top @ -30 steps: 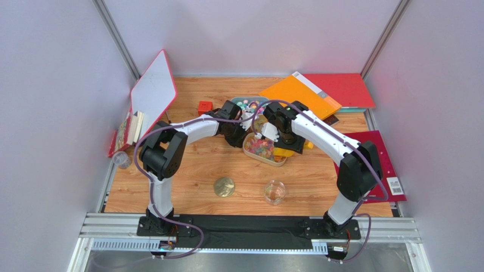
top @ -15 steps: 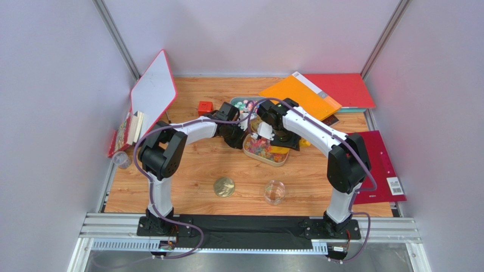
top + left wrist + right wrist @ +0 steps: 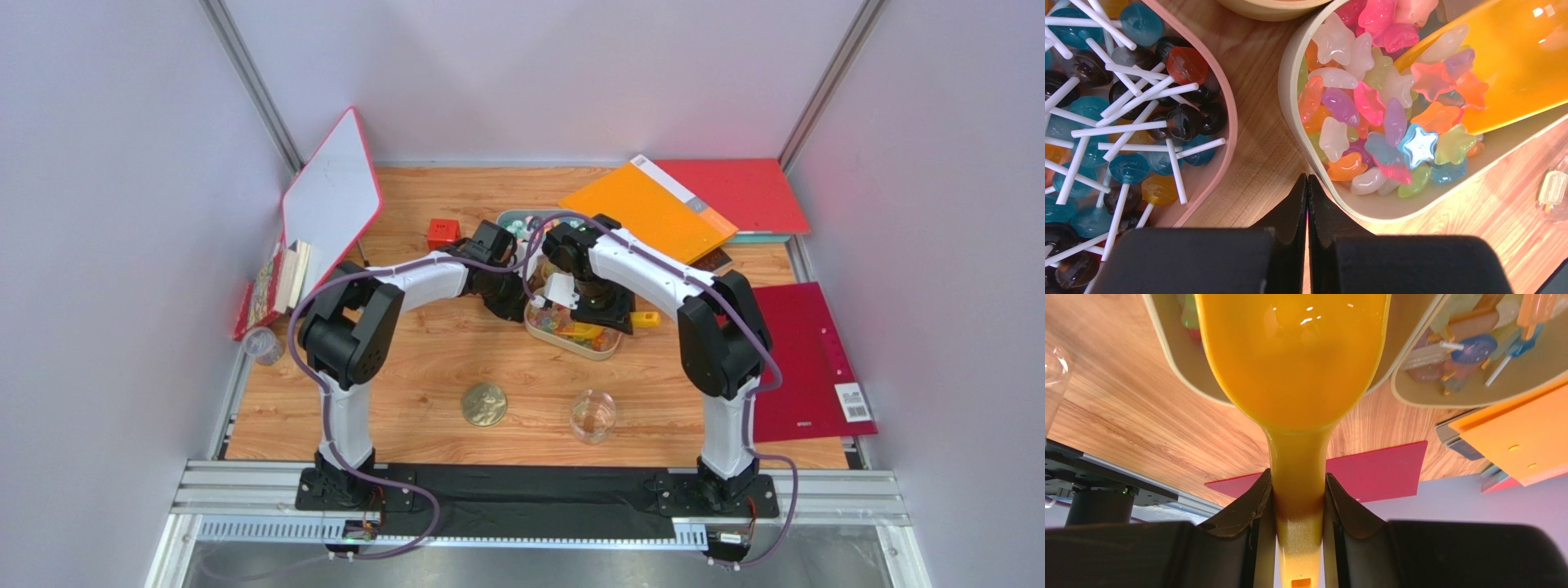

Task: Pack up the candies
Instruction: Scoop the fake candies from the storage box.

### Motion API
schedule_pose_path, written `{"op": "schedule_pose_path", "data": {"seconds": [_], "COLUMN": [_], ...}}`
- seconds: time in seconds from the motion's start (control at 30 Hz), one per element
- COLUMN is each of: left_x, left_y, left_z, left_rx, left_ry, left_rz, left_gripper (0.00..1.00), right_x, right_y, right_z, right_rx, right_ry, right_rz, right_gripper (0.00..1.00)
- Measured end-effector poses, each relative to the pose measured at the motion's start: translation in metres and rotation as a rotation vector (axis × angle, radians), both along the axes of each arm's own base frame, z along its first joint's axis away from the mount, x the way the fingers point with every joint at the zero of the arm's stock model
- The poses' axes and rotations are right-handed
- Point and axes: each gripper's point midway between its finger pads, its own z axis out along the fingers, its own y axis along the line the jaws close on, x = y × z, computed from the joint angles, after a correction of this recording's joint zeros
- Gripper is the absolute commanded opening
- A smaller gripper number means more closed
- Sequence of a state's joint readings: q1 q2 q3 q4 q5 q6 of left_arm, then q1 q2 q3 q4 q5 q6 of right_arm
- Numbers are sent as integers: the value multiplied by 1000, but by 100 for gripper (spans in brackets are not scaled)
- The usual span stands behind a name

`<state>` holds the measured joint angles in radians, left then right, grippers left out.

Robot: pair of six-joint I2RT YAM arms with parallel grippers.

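Wooden table [image 3: 405, 355], bright star-shaped candies [image 3: 1364, 104] heaped in an oval cream tray [image 3: 1389, 208] at its middle, right gripper [image 3: 1298, 478] squeezing the handle of a yellow plastic scoop [image 3: 1293, 361] set in that tray, left gripper [image 3: 1308, 187] pinched tight on nothing just left of it.

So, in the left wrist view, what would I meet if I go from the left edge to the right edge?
The lollipops → wall of the pink tray → strip of bare wooden table → wall of the beige tray → star candies → orange scoop.
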<state>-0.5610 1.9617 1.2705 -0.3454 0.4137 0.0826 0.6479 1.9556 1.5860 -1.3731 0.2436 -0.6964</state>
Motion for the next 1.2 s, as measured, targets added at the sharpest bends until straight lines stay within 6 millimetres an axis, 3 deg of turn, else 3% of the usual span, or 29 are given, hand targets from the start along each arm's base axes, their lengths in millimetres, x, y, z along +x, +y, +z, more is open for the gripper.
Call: {"op": "schedule_pose_path", "data": {"seconds": [0.33, 0.7, 1.0, 1.2], "left_x": [3, 4, -7, -9], "left_y": [1, 1, 9, 15], "left_z": [1, 5, 18, 16], "left_rx": [-9, -15, -10, 12], "left_ry": [7, -1, -5, -3], "left_rz": [27, 30, 27, 35], "left_gripper": [0, 0, 0, 0], "right_x": [11, 3, -3, -7], "right_y": [16, 21, 28, 30], "right_z": [-11, -13, -15, -16], "right_rx": [-2, 22, 58, 64], "right_ry": [20, 36, 46, 44], "right_rz": [-23, -77, -148, -192], "right_gripper": [0, 0, 0, 0]}}
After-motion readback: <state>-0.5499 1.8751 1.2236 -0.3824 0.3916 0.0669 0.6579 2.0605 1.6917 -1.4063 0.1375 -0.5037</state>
